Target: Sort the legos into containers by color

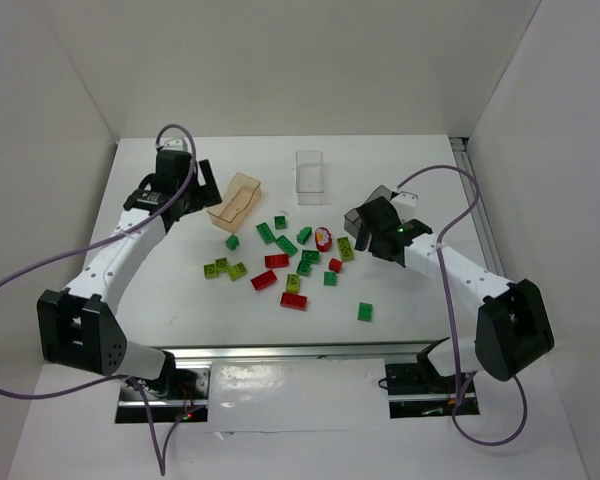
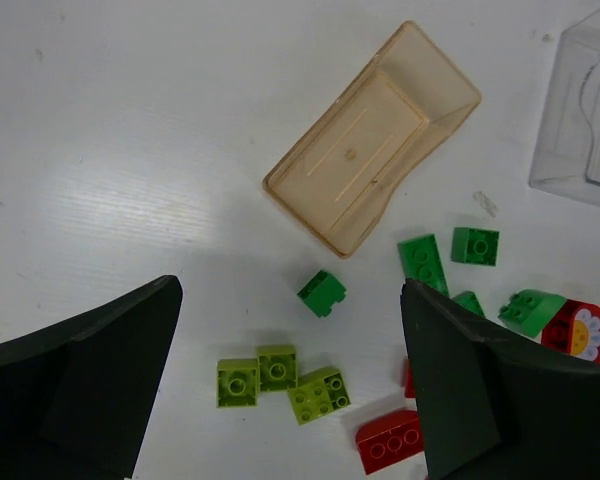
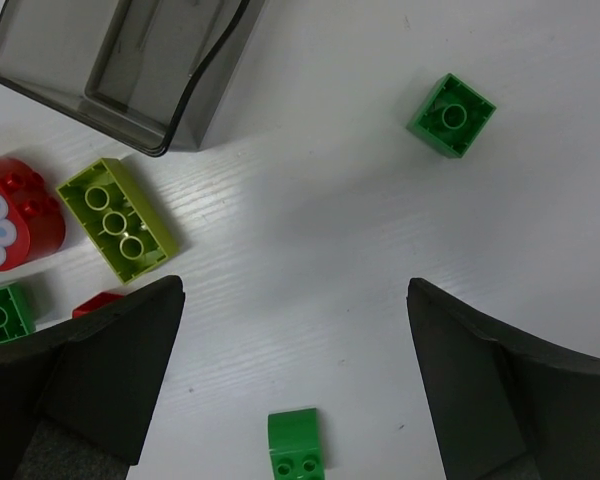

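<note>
On white table [image 1: 400,330], legos [image 1: 276,261] lie loose btwn L tool [image 2: 288,300] and R tool [image 3: 295,295], both wide open, empty. Ahead of L tool: orange-tan see-through plastic box [image 2: 370,150]; ahead-left of R tool: smoky grey box [image 3: 110,60]. Btwn L fingers [image 2: 100,380]: small dark green brick [image 2: 322,293]. Risk: glossy, may squirt out if pinched off-centre.

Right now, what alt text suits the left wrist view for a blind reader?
The left gripper hangs open above a white table, its dark fingers framing a small dark green brick. Beyond it lies an empty orange-tan container; yellow-green bricks and a red brick lie nearer.
</note>
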Robot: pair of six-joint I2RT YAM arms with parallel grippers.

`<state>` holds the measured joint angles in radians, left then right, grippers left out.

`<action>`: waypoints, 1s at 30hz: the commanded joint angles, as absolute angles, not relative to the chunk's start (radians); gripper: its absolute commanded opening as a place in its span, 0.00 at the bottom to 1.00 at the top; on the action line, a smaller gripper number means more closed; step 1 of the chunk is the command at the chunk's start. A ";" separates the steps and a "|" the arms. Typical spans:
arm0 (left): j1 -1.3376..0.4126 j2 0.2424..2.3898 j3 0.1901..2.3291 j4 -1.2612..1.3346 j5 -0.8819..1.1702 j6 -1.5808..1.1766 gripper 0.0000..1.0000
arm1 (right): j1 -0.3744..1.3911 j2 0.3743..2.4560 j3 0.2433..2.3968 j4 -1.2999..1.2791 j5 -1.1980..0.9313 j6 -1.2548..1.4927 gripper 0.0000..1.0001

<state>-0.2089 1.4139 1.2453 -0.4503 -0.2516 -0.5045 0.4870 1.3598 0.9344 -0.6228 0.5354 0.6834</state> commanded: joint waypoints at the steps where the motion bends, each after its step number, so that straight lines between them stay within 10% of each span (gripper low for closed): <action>1: -0.178 1.362 1.162 -0.518 -0.112 -0.555 1.00 | 0.495 1.325 0.930 -0.575 0.563 0.692 1.00; 30: -0.212 1.525 0.894 -0.578 -0.186 -0.727 0.70 | 0.514 1.431 0.939 -0.526 0.541 0.658 1.00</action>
